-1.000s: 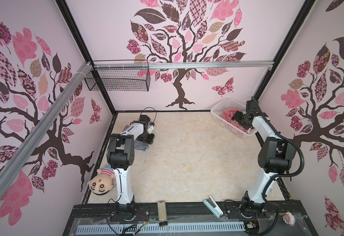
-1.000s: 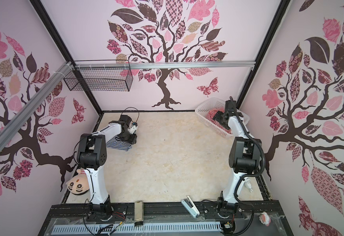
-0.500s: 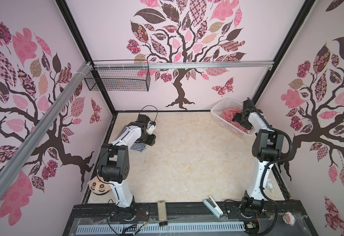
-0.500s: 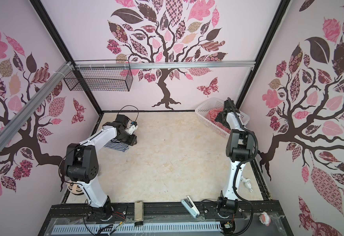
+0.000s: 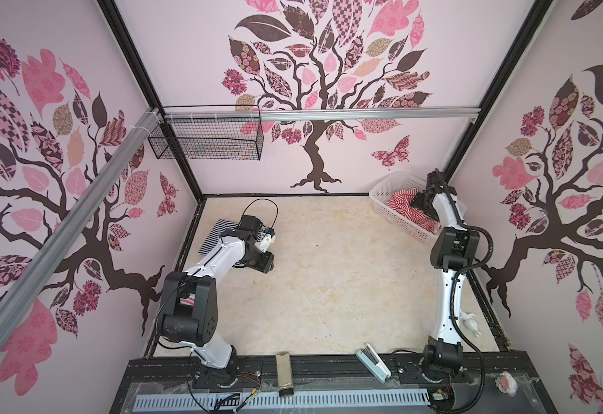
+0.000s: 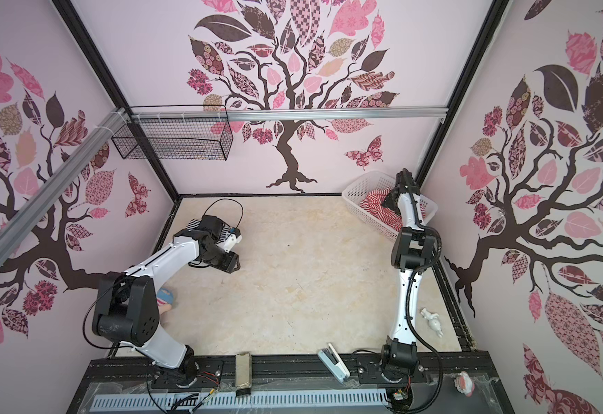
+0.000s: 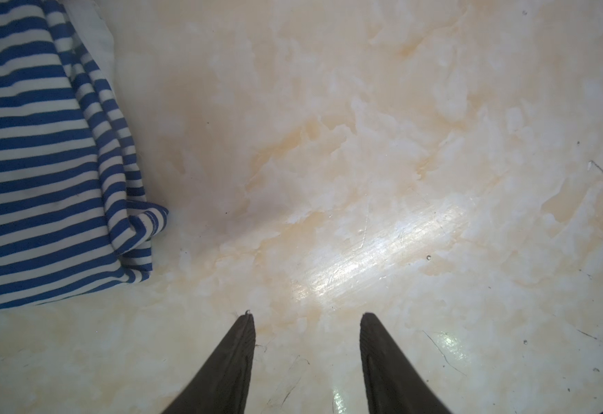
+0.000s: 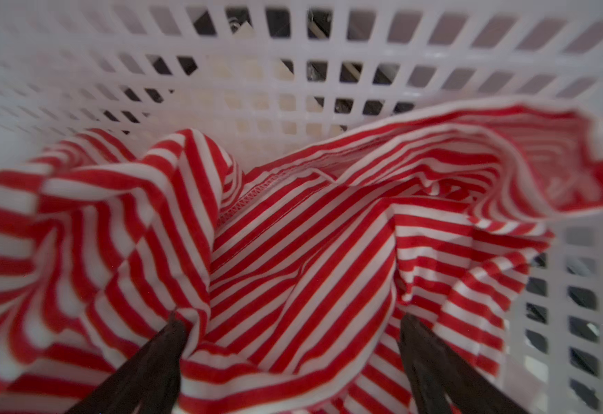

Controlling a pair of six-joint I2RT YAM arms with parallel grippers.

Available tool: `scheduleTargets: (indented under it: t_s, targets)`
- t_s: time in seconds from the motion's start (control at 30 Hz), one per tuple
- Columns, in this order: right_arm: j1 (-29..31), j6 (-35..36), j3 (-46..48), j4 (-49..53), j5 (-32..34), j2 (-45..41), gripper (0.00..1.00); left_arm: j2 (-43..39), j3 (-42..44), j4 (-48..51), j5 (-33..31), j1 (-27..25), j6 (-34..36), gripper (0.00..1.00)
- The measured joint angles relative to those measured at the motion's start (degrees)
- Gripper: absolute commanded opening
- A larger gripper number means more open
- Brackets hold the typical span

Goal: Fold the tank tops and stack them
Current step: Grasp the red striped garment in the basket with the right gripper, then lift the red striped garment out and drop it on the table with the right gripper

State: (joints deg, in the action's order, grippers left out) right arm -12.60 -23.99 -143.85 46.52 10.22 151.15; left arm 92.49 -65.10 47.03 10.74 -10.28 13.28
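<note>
Right wrist view puts the right gripper (image 8: 291,319) down in the white plastic basket (image 8: 60,61), its jaws spread wide and released, straddling a bunched ridge of the red-and-white tank top (image 8: 293,233); the tips press into the cloth but nothing is pinched yet. We judge the main risk to be a poor bite: the top lies crumpled in several layers, so closing may catch only one loose fold or a hem, and the rest would drag over the rim and tip or slide the light basket. A tip could also snag in the lattice wall close behind the cloth. In both top views the basket (image 5: 397,215) sits in the far right corner, hard by the walls, so we have little room to swing there; lifting up and toward the middle looks the clear way out

The left gripper (image 7: 305,317) hangs over bare table (image 7: 400,125), jaws parted and holding nothing, with the navy-and-white tank top (image 7: 35,161) lying folded just beside it, near the table's left edge. The middle of the table is open for spreading the red-and-white tank top; a plush doll (image 6: 166,299) and a small white figurine (image 5: 471,322) lie toward the near edge, well apart from both tops
</note>
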Motion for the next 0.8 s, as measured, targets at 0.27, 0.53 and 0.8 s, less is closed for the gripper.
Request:
scheduleTargets:
  t_s: [0.27,0.53,0.8]
  targets:
    - [-0.61,0.44,-0.11,0.63,-5.18,0.96,0.01,0.15,0.09,-0.26,-0.09,0.0,-0.17,0.52]
    - [-0.81,-1.38,10.95,-2.99,-10.14,-7.85,0.0,0.55,0.09,-0.44,0.13,0.0,-0.22,0.52]
    - [-0.7,-6.45,14.12,-8.33,-17.42,-28.55,0.0,0.11,0.09,-0.72,1.38,0.0,-0.24,0.52]
